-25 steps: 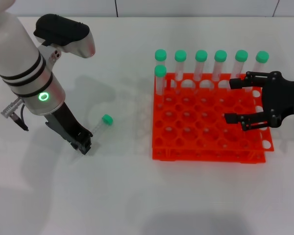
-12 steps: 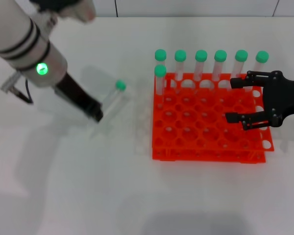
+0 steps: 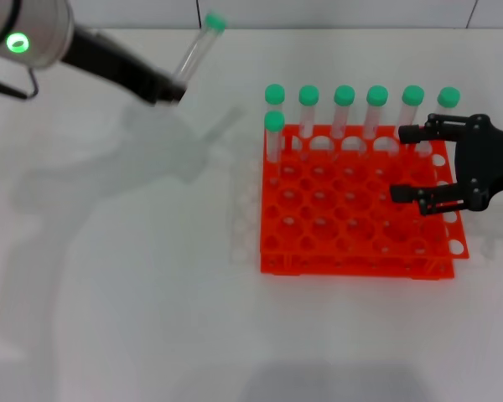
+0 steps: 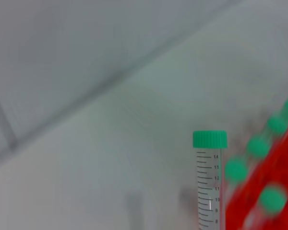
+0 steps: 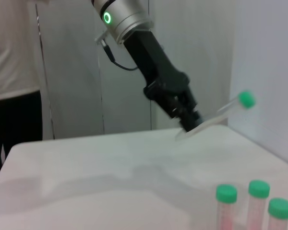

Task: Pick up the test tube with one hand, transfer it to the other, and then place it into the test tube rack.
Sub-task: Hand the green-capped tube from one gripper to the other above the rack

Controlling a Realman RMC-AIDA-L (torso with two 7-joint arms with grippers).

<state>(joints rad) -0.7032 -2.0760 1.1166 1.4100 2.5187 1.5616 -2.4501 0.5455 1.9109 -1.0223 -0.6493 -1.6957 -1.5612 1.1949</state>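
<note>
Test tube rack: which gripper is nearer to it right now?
The right gripper. It hangs open just over the rack's right side. The left gripper is raised well off to the rack's left, shut on the test tube.

White table (image 3: 151,318) before pale panelled wall (image 5: 67,72)

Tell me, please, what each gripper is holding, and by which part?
The left gripper holds the test tube by its lower end; the right gripper, open above the rack, holds nothing.
</note>
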